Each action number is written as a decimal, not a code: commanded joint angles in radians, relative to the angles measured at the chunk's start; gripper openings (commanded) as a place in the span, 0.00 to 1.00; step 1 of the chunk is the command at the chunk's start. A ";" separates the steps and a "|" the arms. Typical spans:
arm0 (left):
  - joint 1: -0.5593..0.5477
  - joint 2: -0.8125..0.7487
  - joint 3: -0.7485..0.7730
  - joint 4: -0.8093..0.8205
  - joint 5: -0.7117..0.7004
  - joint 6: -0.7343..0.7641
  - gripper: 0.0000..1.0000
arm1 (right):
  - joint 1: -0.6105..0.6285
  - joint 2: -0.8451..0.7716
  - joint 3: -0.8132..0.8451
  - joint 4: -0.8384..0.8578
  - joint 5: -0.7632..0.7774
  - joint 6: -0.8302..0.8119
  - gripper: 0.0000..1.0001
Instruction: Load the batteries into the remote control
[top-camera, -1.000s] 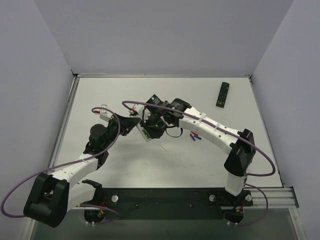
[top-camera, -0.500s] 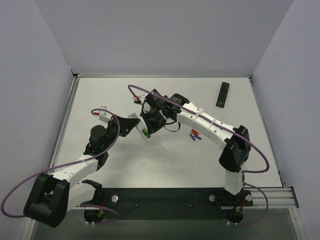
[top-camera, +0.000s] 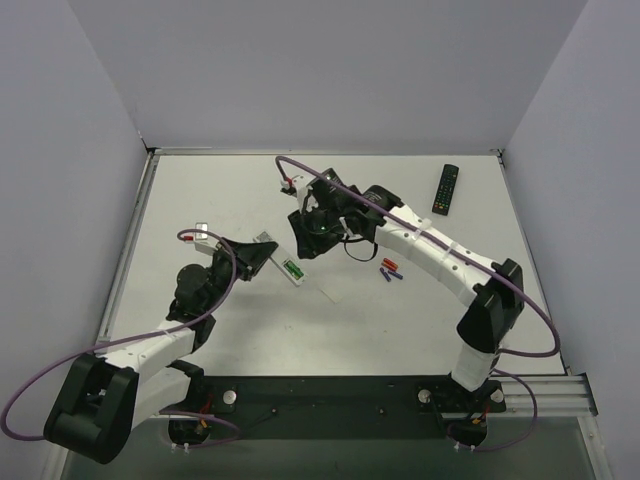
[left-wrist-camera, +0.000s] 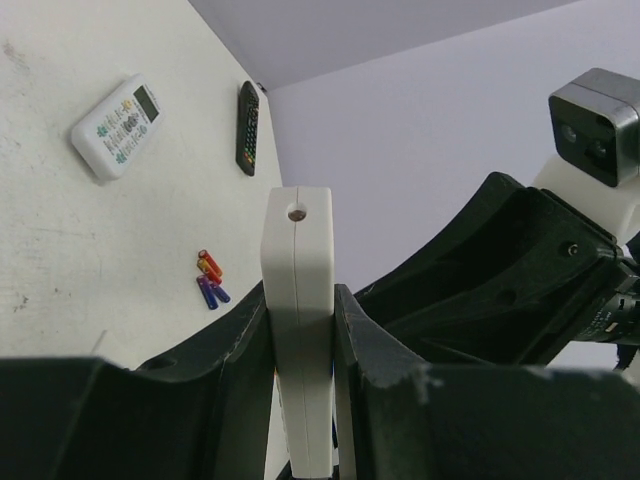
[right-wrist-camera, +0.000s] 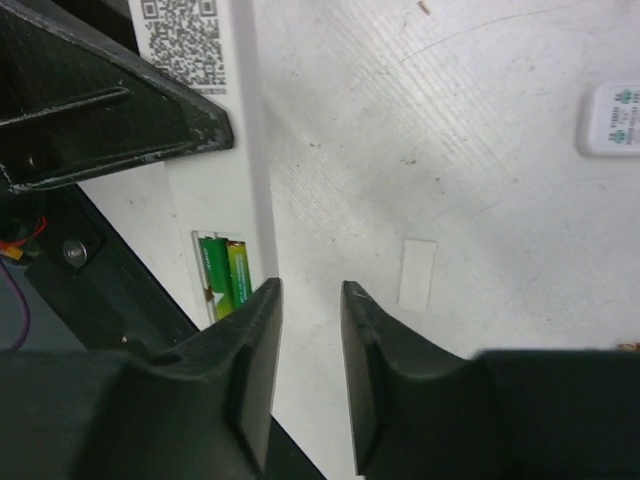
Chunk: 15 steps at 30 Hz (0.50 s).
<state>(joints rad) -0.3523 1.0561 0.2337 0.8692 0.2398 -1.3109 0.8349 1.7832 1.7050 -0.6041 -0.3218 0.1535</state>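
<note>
My left gripper (top-camera: 262, 256) is shut on the slim white remote control (top-camera: 283, 262), holding it by its broad faces above the table; the left wrist view shows the remote (left-wrist-camera: 297, 235) edge-on between the jaws of the gripper (left-wrist-camera: 300, 298). Two green batteries (right-wrist-camera: 223, 272) lie side by side in its open compartment, visible from above as a green spot (top-camera: 293, 268). My right gripper (right-wrist-camera: 310, 290) hovers beside that end of the remote (right-wrist-camera: 205, 190), open by a narrow gap with nothing between its fingers. From above the right gripper (top-camera: 309, 238) is just beyond the remote.
A small white cover plate (top-camera: 330, 294) lies flat on the table near the remote, also in the right wrist view (right-wrist-camera: 418, 273). Red and blue cells (top-camera: 389, 270) lie to the right. A black remote (top-camera: 446, 188) is at the back right. A wider white remote (left-wrist-camera: 117, 125) lies farther back.
The right gripper has drawn back from the remote toward the far side and its jaws have parted. The left arm has kept the remote almost where it was.
</note>
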 joint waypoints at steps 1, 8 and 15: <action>0.001 -0.025 -0.005 0.143 0.007 -0.036 0.00 | -0.031 -0.126 -0.071 0.059 0.033 -0.074 0.35; 0.001 -0.050 0.004 0.100 0.006 0.004 0.00 | -0.053 -0.159 -0.166 0.093 -0.085 -0.066 0.45; -0.001 -0.070 0.022 0.091 0.016 0.029 0.00 | -0.053 -0.154 -0.229 0.234 -0.230 0.044 0.51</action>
<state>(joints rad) -0.3523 1.0073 0.2214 0.9058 0.2401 -1.3064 0.7803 1.6371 1.4910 -0.4652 -0.4484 0.1390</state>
